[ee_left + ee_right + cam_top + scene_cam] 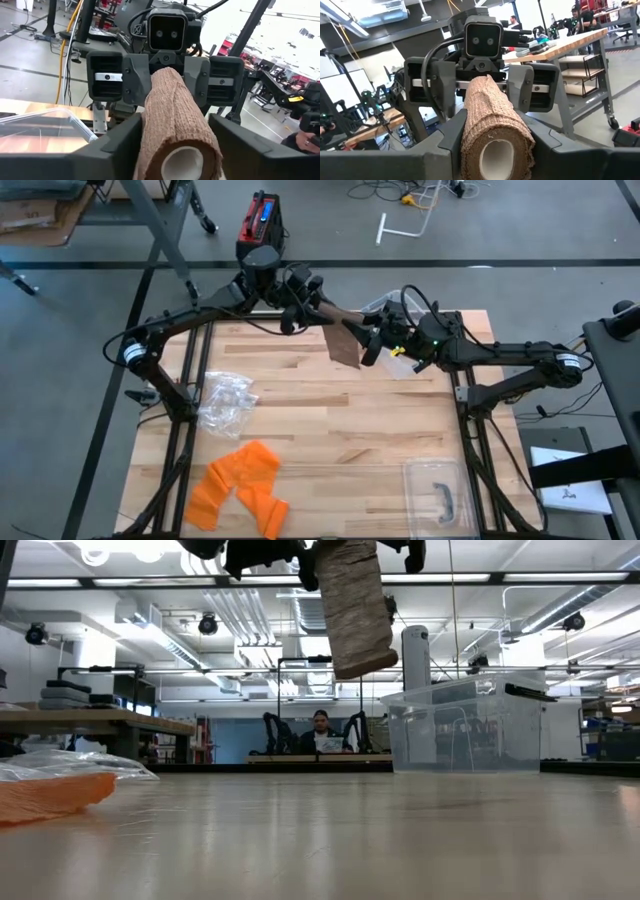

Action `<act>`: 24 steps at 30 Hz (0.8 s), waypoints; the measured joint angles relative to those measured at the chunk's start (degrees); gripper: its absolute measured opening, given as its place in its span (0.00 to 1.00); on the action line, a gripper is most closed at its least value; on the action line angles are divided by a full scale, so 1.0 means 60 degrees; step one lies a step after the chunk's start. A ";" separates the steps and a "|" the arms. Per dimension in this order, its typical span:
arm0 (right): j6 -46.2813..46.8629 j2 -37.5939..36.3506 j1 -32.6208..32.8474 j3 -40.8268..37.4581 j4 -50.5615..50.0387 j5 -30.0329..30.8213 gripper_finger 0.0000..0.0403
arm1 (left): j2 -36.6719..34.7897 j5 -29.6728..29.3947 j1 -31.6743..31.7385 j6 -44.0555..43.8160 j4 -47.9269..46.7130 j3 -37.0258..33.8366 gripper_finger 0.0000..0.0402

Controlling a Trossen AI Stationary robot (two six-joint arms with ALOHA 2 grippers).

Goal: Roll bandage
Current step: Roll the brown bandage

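A tan bandage roll (338, 318) on a white core (496, 159) is held level, high above the wooden table (330, 430), between my two grippers, which face each other end to end. A loose tail (352, 610) hangs down from it. My right gripper (494, 150) is shut on one end of the roll. My left gripper (180, 150) stands open around the other end, one finger (120, 145) close against the roll and a narrow gap at the other finger (240, 142). My right gripper pinches the roll's end (470, 135) between its two fingers, one on each side of the wound bandage. It comes in level from the table's right side, fingers lying along the roll. The roll is clear of the table, its tail hanging slack. My left gripper has one finger beside the roll's other end (147, 135); I cannot tell whether it touches.
An orange cloth (240, 485) lies near the front left and a crumpled clear bag (225, 402) behind it. A clear lidded box (437, 490) sits front right, and a clear container (460, 730) stands under the right arm. A person sits far behind the table (322, 730).
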 joint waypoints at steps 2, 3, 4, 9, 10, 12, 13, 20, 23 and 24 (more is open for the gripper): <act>0.0004 0.0000 0.0000 0.0000 0.0001 0.0000 0.32 | 0.0000 0.0017 0.0000 -0.0062 0.0006 0.0000 0.62; 0.0006 0.0000 0.0000 0.0000 -0.0002 0.0000 0.32 | 0.0000 0.0028 -0.0002 -0.0096 0.0007 0.0000 0.65; 0.0007 0.0000 0.0000 0.0000 -0.0004 -0.0004 0.32 | 0.0000 0.0033 -0.0004 -0.0109 0.0006 0.0000 0.67; 0.0015 0.0000 0.0000 0.0000 -0.0003 -0.0004 0.32 | 0.0000 0.0034 0.0000 -0.0113 0.0058 0.0000 0.72; 0.0015 0.0000 0.0000 0.0000 -0.0001 -0.0007 0.32 | 0.0000 0.0034 0.0005 -0.0113 0.0055 0.0000 0.72; 0.0024 0.0000 0.0000 0.0000 0.0002 -0.0007 0.32 | 0.0000 0.0035 0.0018 -0.0122 0.0055 0.0000 0.72; 0.0031 0.0000 0.0000 0.0000 0.0000 -0.0008 0.32 | 0.0000 0.0033 0.0016 -0.0127 0.0055 0.0000 0.72; 0.0058 0.0000 0.0004 0.0000 -0.0003 -0.0015 0.32 | 0.0000 0.0035 0.0015 -0.0071 0.0063 0.0004 0.77; 0.0076 0.0000 0.0004 0.0000 0.0000 -0.0018 0.32 | 0.0000 0.0033 0.0015 -0.0164 0.0073 0.0004 0.78; 0.0080 0.0000 0.0004 0.0000 0.0000 -0.0018 0.32 | 0.0000 0.0036 0.0015 -0.0225 0.0076 0.0004 0.79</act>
